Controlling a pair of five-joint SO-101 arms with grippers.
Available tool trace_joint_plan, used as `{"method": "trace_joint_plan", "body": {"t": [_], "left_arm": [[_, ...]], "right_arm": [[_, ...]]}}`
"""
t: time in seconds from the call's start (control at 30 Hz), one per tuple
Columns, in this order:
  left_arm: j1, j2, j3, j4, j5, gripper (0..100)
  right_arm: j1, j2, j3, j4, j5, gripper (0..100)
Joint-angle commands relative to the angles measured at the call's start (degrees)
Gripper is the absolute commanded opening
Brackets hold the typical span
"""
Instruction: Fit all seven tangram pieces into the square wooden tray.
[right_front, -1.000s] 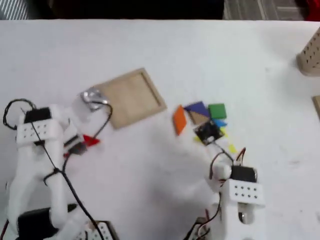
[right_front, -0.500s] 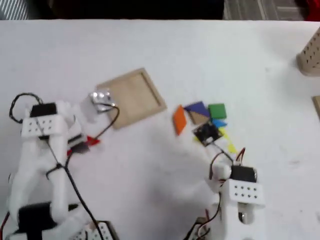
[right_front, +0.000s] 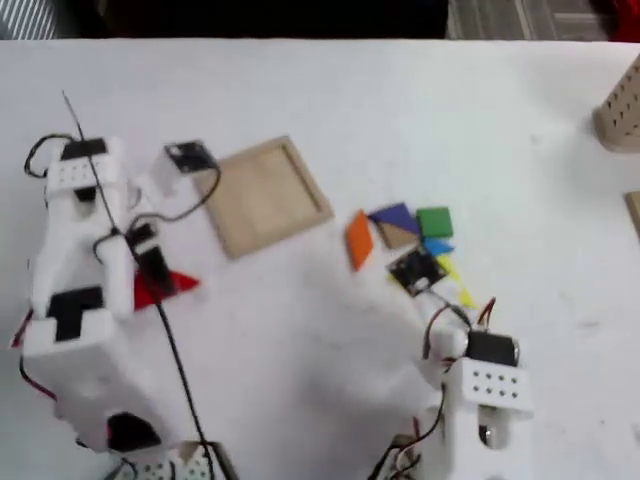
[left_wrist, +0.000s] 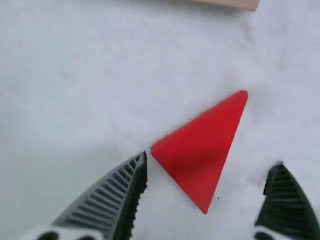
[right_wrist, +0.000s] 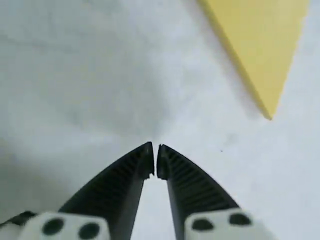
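Left wrist view is showing my left pincer (left_wrist: 210, 164) gaping open astride the red triangle (left_wrist: 202, 142), which is lying near the wooden tray (right_front: 265, 195); I'm judging pickup is starting, needing descent and closure

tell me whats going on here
It's a tangram puzzle, barely started. The left gripper is open, its fingers either side of a red triangle lying on the table. The right gripper is shut over bare table near a yellow triangle. The wooden tray holds no pieces; the rest sit in a cluster beside it.
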Motion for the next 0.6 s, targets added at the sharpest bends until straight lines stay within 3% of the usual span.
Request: {"method": "trace_joint_plan", "body": {"t": [0.0,0.2,0.37,0.57], "left_arm": [[-2.77,4.53,-7.47,2.46,-3.34,37],[-3.03,9.54,-4.92,-4.13,-3.16,34],[-4.62,10.07,1.67,-12.75,1.14,35],[-7.34,3.74,9.58,-15.38,-1.93,34]], "right_arm": [[0.84,-0.84,-0.26,0.57,0.62,1.9],[0.84,-0.84,-0.26,0.57,0.62,1.9],[0.75,-0.84,-0.26,0.57,0.7,1.9],[0.75,-0.84,-0.26,0.57,0.7,1.9]]}}
